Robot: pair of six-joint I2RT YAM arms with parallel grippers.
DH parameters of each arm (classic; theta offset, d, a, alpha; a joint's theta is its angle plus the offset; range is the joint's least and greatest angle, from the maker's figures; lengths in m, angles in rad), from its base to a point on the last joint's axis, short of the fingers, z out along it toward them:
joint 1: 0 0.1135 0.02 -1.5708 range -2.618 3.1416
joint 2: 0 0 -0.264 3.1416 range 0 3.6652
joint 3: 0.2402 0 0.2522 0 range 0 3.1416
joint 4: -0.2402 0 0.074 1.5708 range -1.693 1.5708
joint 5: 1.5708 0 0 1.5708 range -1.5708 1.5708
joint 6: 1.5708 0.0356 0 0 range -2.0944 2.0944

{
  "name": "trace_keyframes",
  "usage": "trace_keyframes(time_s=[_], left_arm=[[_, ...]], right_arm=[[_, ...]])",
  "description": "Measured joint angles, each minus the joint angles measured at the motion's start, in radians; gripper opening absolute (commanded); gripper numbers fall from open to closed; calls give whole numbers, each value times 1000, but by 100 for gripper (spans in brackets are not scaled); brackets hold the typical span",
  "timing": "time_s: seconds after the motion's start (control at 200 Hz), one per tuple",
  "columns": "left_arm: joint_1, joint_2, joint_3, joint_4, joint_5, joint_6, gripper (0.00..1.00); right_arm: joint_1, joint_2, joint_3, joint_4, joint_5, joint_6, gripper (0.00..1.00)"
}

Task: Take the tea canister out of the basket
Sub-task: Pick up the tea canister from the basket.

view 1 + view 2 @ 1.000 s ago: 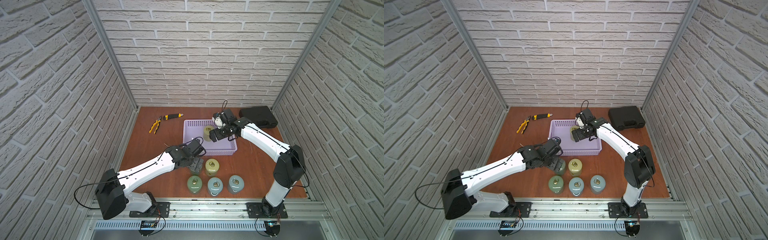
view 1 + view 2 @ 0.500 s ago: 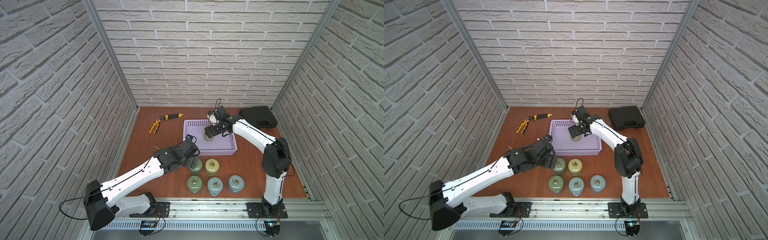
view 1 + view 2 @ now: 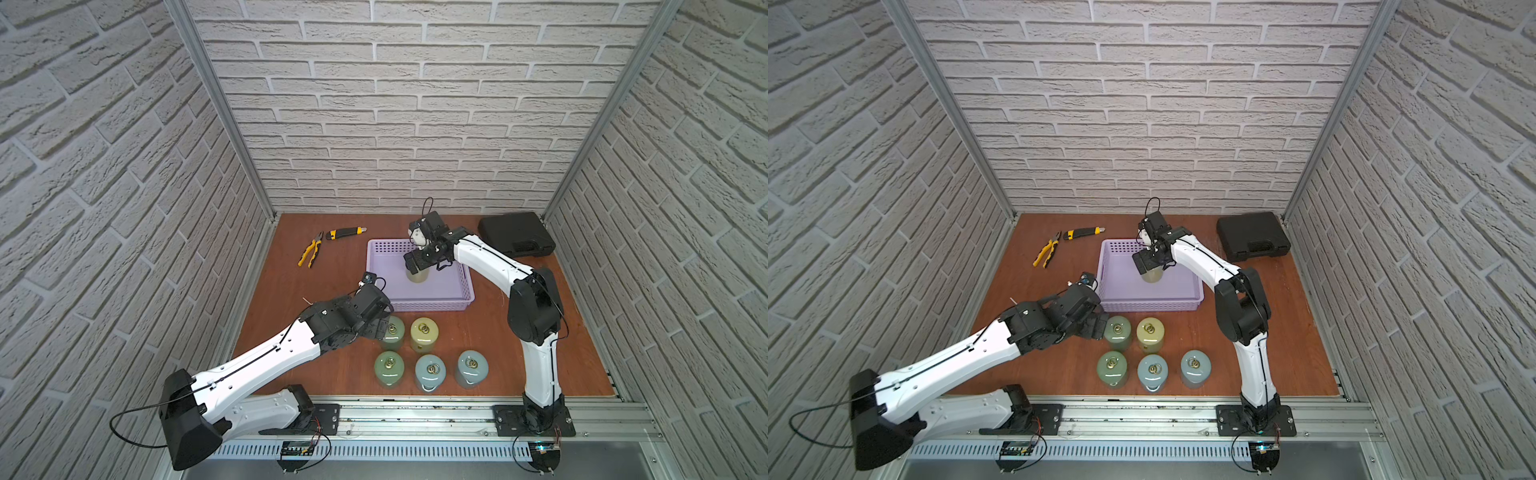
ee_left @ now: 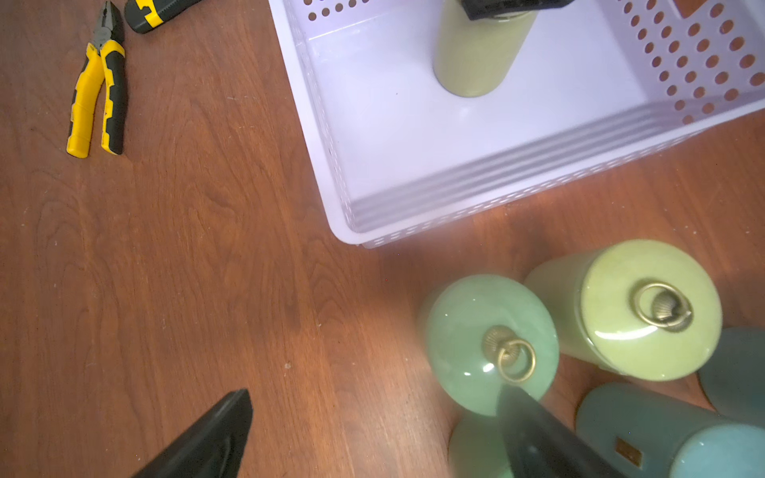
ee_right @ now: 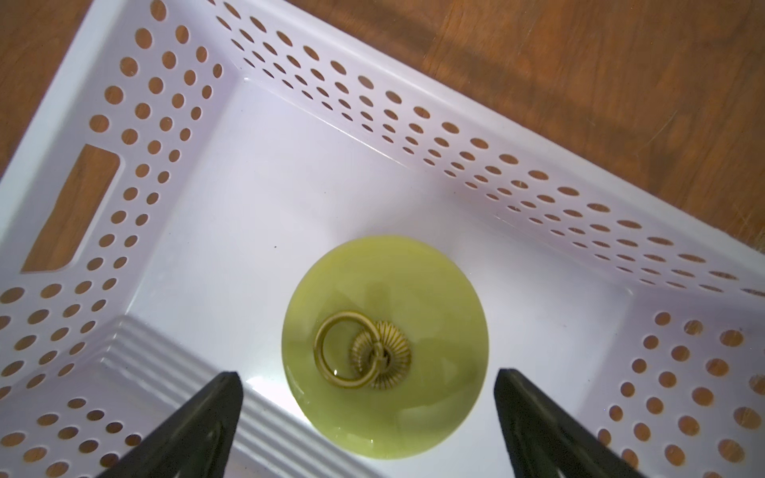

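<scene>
On the far left of the table lie yellow pliers [image 3: 311, 254] and a yellow and black knife [image 3: 345, 233]. Next comes the left gripper [image 4: 374, 391]. The left wrist view shows its two black fingers [image 4: 207, 434] spread wide with nothing held, and one finger crosses in front of a green jar [image 4: 488, 343]. That jar stands with four other jars [image 3: 430, 370] on the table, just in front of the basket [image 3: 419, 306]. The tea canister [image 3: 417, 276] stands upright inside the basket, near the middle and a bit toward the back. In both top views the right gripper [image 3: 1148, 264] hangs right over it and hides its lid. The right wrist view shows what they cannot: the round yellow-green lid [image 5: 385, 289] with a gold ring [image 5: 345, 351], and that gripper's fingers [image 5: 198, 426] spread open, one on each side of the lid. The left wrist view shows the canister's side going down to the basket floor. Only the top views show the black case [image 3: 515, 240] at the far right back corner. The table [image 3: 332, 270] is red-brown wood. White brick walls [image 3: 415, 104] stand on three sides.
</scene>
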State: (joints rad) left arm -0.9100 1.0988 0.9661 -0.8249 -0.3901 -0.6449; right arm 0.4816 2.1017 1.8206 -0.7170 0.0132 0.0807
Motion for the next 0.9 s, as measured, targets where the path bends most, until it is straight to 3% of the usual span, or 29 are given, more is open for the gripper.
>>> trace_keyframes(time_s=[0.615,0.71,0.905], left_arm=[[0,-14,-5,-15,-13,-18,98],[0,-15,-7,-15,-14,-23,98],[1,-21,-13,-18,-16,-30,98]], right_arm=[[0,120,93,-27,19,2,94],[0,120,94,-29,24,3,89],[0,120,94,-34,31,9,70]])
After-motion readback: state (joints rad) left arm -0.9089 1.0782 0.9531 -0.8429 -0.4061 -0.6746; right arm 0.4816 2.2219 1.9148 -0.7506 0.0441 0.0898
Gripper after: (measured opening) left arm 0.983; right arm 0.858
